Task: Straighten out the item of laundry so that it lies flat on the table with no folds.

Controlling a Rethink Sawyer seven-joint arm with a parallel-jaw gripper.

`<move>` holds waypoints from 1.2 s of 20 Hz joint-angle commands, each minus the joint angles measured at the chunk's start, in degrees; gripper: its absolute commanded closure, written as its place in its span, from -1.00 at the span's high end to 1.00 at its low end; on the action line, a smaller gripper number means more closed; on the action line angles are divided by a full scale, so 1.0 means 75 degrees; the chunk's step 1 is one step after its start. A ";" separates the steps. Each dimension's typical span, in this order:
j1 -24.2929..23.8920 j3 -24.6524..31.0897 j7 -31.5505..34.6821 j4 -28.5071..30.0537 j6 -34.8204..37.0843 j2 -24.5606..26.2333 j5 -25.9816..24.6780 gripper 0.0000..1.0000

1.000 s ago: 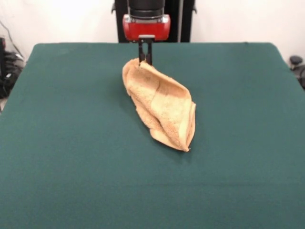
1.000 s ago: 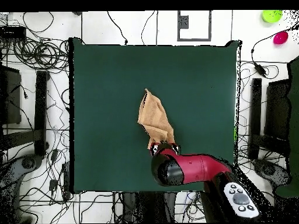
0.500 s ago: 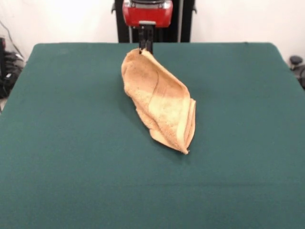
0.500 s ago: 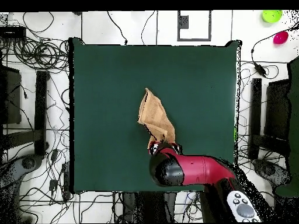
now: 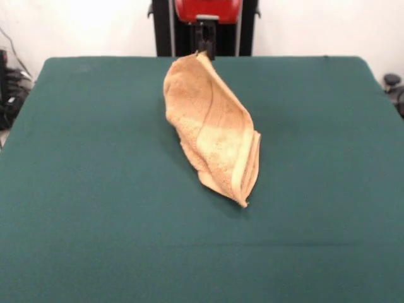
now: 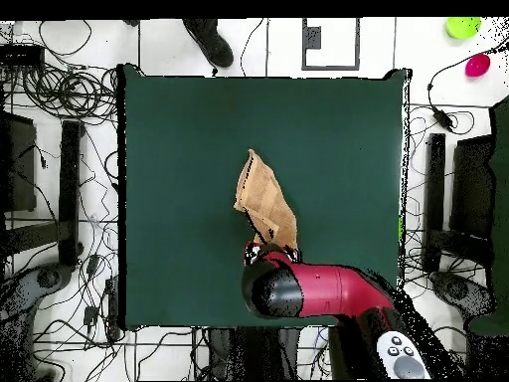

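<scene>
The gripper (image 5: pixel 204 52) is clamped tight on the top corner of the towel (image 5: pixel 213 129), fingers pinched together on the cloth with no gap showing between them, and that corner is up off the table (image 5: pixel 95 189).

Start at the near end in the front view: the towel's lowest tip touches down on the green top a little right of centre, roughly in the middle of the table's depth. It comes to a blunt point there, and along its right edge you can see several layers stacked one on another, so it is folded over on itself. From that tip the cloth climbs away and back, slightly to the left, as a long tilted leaf shape, widening through the middle, with a curved seam line running down its face. The upper part is a darker orange, the lower part paler.

Farther back the cloth narrows to the held corner, right under the red wrist at the top edge.

From overhead, the towel (image 6: pixel 263 202) is a narrow slanted strip near the table's (image 6: pixel 338 129) middle, one end tucked under the red arm (image 6: pixel 318 290). A dark shoe-like shape (image 6: pixel 209 40) shows beyond the table's far edge.
</scene>
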 commanded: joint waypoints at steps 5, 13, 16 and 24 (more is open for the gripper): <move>0.0759 0.0788 0.0828 0.0391 0.1454 -0.0329 0.1207 -1.00; 0.1259 0.0575 0.1061 0.0272 0.2021 -0.0528 0.1853 -1.00; 0.1455 0.0483 0.1176 0.0216 0.2142 -0.0561 0.2067 -1.00; 0.1917 0.0192 0.1345 -0.0111 0.2986 -0.0778 0.2536 -1.00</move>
